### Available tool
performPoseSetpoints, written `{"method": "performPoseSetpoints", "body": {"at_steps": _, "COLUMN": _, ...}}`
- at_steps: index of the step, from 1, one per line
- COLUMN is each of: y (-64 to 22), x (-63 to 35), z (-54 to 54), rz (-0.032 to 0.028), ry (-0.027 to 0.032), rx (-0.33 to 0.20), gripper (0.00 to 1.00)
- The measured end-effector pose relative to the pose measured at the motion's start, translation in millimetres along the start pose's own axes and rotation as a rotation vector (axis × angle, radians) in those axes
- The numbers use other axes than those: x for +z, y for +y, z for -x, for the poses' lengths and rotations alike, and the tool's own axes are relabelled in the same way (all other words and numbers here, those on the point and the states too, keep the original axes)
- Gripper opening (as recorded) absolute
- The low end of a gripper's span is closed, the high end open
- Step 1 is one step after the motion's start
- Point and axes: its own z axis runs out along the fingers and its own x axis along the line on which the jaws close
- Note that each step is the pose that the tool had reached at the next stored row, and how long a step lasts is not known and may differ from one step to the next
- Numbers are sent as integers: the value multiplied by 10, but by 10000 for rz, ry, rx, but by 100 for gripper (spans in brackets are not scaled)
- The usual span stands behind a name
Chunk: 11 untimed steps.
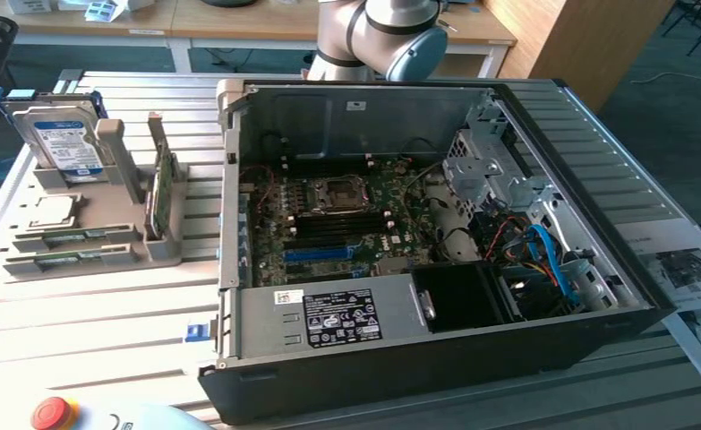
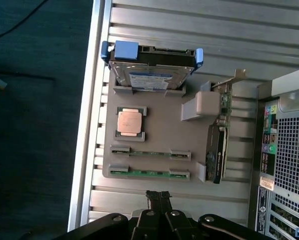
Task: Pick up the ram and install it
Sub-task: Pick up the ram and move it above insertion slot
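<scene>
Wrist view: tool [image 2: 158, 196] clenched, empty, near ram [image 2: 148, 173] seated edge-up in grey holder [image 2: 159, 112]. Likely light, stiff, fragile; probably best pinched across flat faces at mid-length.

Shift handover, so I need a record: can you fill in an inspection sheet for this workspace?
Surface: slatted metal table, grey holder on it.
Job's things: ram lying in the holder's slot, untouched; open computer case beside.
Clutter: hard drive, processor chip, upright green card, printed sheets, red button.
Grippers: gripper shut, empty, above the table near the ram.
Cables: blue cable inside the case.
Surroundings: wooden desks, carpet floor.
</scene>
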Motion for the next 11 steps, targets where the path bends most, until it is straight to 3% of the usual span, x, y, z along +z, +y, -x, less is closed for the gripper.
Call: {"method": "performPoseSetpoints", "body": {"at_steps": 11, "y": 0, "x": 0, "z": 0, "rz": 22, "ry": 43, "rx": -953, "gripper": 10}}
